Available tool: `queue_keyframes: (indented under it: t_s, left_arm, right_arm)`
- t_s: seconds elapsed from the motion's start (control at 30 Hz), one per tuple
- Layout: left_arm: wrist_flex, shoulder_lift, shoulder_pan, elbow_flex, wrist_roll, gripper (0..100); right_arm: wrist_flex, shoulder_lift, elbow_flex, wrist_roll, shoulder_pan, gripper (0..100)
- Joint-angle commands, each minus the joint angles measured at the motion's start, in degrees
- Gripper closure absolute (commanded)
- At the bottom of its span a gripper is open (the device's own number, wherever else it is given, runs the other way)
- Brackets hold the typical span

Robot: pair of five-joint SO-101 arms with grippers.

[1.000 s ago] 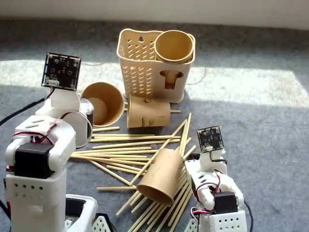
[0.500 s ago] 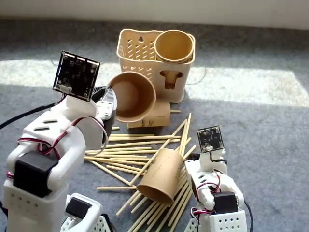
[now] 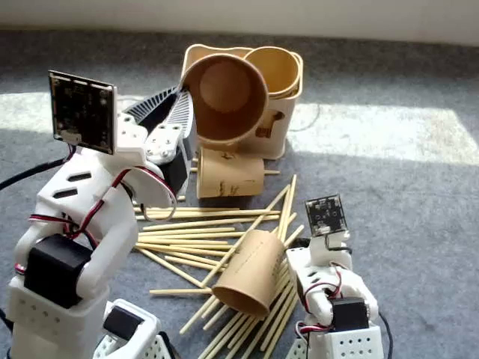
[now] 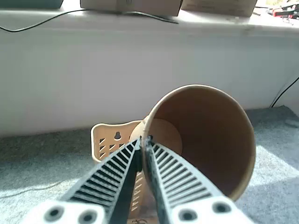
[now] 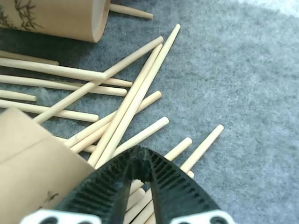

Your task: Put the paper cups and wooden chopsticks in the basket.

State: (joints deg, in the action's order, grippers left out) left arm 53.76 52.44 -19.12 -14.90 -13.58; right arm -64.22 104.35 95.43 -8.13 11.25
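My left gripper (image 3: 184, 94) is shut on the rim of a paper cup (image 3: 224, 97), held in the air in front of the beige basket (image 3: 283, 129), mouth towards the camera. From the left wrist, the fingers (image 4: 125, 161) pinch the cup (image 4: 205, 135) wall, with the basket (image 4: 110, 140) behind. Another cup (image 3: 278, 69) sits in the basket. One cup (image 3: 228, 176) lies before the basket and one (image 3: 247, 273) lies on the scattered chopsticks (image 3: 194, 224). My right gripper (image 5: 139, 169) is shut and empty, low over chopsticks (image 5: 131, 102) beside that cup (image 5: 32, 172).
Everything rests on grey carpet (image 3: 404, 209), with open floor to the right of the chopstick pile. The right arm (image 3: 329, 295) stands at the front, close to the lying cup. A white wall (image 4: 140, 60) rises behind the basket.
The left arm has lifted the cup from the floor left of the basket, up and to the right, until it hangs in front of the basket. The right arm has kept still.
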Motion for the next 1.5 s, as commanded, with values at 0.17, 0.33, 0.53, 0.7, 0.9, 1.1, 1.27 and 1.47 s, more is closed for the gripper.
queue_keyframes:
  t_s: [0.17, 0.33, 0.53, 0.7, 0.9, 1.1, 1.27, 1.47]
  left_arm:
    - [-13.3, -0.5, -5.8, -5.1, -1.0, 99]
    - [-17.1, -0.6, -5.6, -7.5, -0.9, 99]
    - [-22.5, -7.8, -5.3, -8.0, -1.1, 99]
    - [-25.1, -14.5, -5.2, -5.8, -1.1, 99]
    - [-25.3, -22.3, -2.4, -1.8, -1.1, 99]
    - [-25.4, -25.9, -0.3, -0.4, -1.1, 99]
    - [-25.6, -25.9, -0.6, -0.2, -1.1, 99]
    - [-25.4, -25.9, -0.8, 3.6, -2.6, 99]
  right_arm:
    - [1.6, 0.6, 0.3, 0.0, -1.1, 99.2]
    - [1.6, 0.6, 0.3, 0.0, -1.1, 99.2]
    - [1.6, 0.6, 0.3, 0.0, -1.1, 99.2]
    - [1.6, 0.6, 0.3, 0.0, -1.1, 99.2]
    - [3.0, 0.6, 0.7, 0.0, -1.1, 99.2]
    - [3.1, 0.6, 0.7, 0.0, -1.1, 99.2]
    - [3.1, 0.6, 0.7, 0.0, -1.1, 99.2]
    - [3.1, 0.6, 0.7, 0.0, -1.1, 99.2]
